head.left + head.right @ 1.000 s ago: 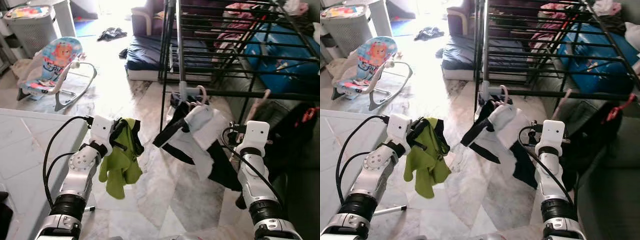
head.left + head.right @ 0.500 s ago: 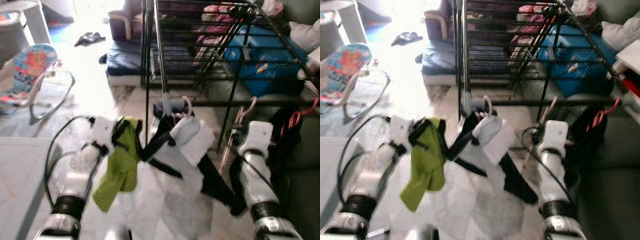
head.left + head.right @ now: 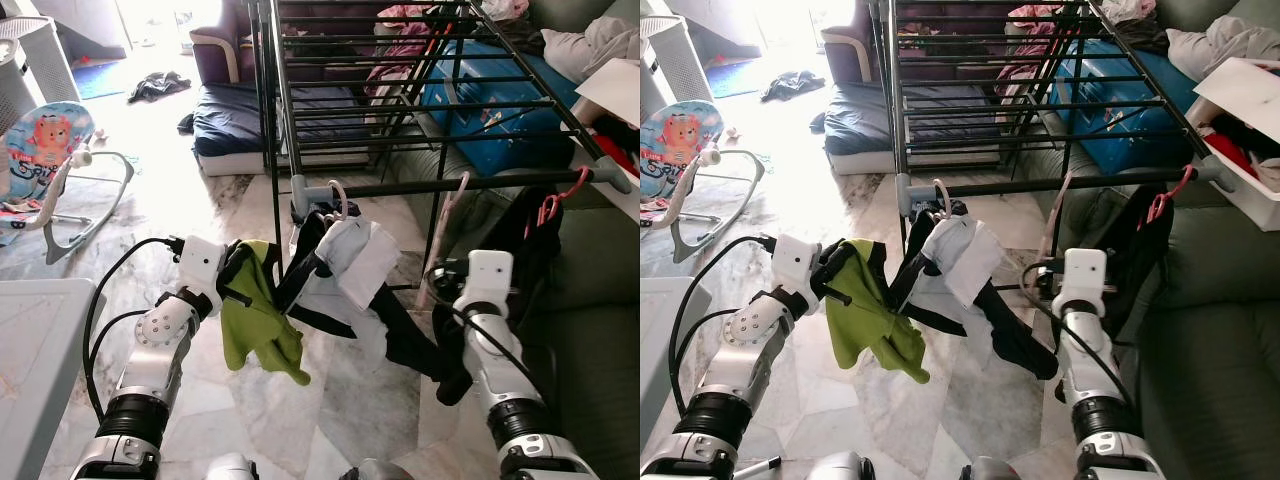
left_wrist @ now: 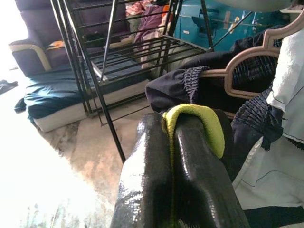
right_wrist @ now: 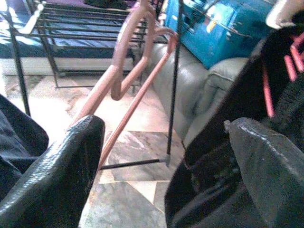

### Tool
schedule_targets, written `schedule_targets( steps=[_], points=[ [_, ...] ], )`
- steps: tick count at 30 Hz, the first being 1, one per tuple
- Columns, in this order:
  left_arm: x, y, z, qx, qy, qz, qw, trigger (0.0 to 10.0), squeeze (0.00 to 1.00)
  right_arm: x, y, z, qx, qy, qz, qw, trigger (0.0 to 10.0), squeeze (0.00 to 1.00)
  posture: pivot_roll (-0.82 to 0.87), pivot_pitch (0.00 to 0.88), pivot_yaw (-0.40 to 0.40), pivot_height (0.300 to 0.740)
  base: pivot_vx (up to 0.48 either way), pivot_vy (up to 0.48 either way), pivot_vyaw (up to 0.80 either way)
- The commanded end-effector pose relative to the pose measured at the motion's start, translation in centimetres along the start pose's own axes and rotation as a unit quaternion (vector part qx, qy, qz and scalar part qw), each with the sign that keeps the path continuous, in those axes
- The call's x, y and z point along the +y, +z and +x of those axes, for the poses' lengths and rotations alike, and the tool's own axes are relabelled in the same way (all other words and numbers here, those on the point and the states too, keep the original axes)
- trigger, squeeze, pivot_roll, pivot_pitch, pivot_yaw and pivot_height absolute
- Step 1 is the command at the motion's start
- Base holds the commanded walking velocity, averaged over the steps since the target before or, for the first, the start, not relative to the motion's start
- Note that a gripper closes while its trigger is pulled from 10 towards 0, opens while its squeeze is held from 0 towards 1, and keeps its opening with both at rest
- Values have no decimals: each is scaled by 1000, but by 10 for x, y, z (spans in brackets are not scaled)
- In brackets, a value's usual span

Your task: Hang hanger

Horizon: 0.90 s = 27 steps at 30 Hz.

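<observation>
Two black fingers of the left gripper [image 4: 183,156] are clenched on a lime-green cloth [image 3: 258,322]. Beside it, the right gripper [image 5: 164,166] is spread wide, released, near a pink plastic hanger [image 5: 124,85]. Beyond, that hanger hooks on the black metal drying rack [image 3: 400,100].

Left end effector [image 4: 173,156] clamped, right end effector [image 5: 166,156] spread

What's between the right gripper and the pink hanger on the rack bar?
Nothing visible. The right gripper is open, and the pink hanger hangs in the gap ahead of its fingers, with the floor, rack and grey sofa behind. Dark clothing hangs beside it, not across the path.
</observation>
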<state>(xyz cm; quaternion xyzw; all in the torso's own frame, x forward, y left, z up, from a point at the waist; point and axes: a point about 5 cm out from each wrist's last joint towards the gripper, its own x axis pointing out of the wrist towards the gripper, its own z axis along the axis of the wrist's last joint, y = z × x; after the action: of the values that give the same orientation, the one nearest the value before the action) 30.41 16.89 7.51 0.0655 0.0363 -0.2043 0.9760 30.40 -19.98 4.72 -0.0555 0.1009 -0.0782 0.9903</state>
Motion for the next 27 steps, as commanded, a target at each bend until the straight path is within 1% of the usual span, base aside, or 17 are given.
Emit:
schedule_targets(
  steps=[1,6,8,10,14,15,17,18,19,20,27],
  points=[
    [4,10,2,-17,2,6,1000,10000,0,6,14,6,-23,13,-4,1000,10000,0,-65,0,-33,740,0,0,0],
    [3,10,1,-16,0,7,1000,10000,0,11,11,8,-8,31,7,999,10000,0,-61,0,-35,740,0,0,0],
    [3,10,2,-17,0,6,1000,10000,0,11,14,8,-17,35,0,999,10000,0,-61,0,-35,740,0,0,0],
    [3,10,1,-18,1,6,1000,10000,0,11,21,8,-39,33,1,999,10000,0,-61,0,-36,740,0,0,0],
    [2,10,2,-16,-1,5,1000,10000,0,15,16,9,-18,44,5,999,10000,0,-61,0,-38,740,0,0,0],
    [0,10,3,-16,-4,5,1000,10000,0,12,8,8,10,35,4,999,10000,0,-61,0,-38,740,0,0,0],
    [0,10,3,-16,-4,5,1000,10000,0,11,6,8,17,30,3,999,10000,0,-61,0,-38,740,0,0,0],
    [0,10,3,-16,-4,5,1000,10000,0,7,1,7,34,21,-5,999,10000,0,-61,0,-38,740,0,0,0],
    [0,10,3,-15,-5,5,1000,10000,0,6,0,7,38,18,-7,999,10000,0,-61,0,-38,740,0,0,0],
    [0,10,3,-15,-6,4,1000,10000,0,-6,-5,6,47,-9,-14,999,10000,0,-61,0,-38,740,0,0,0],
    [-1,10,4,-14,-9,3,1000,10000,0,-21,-8,5,55,-39,-15,998,10000,0,-71,0,-35,740,0,0,0]
  ],
)
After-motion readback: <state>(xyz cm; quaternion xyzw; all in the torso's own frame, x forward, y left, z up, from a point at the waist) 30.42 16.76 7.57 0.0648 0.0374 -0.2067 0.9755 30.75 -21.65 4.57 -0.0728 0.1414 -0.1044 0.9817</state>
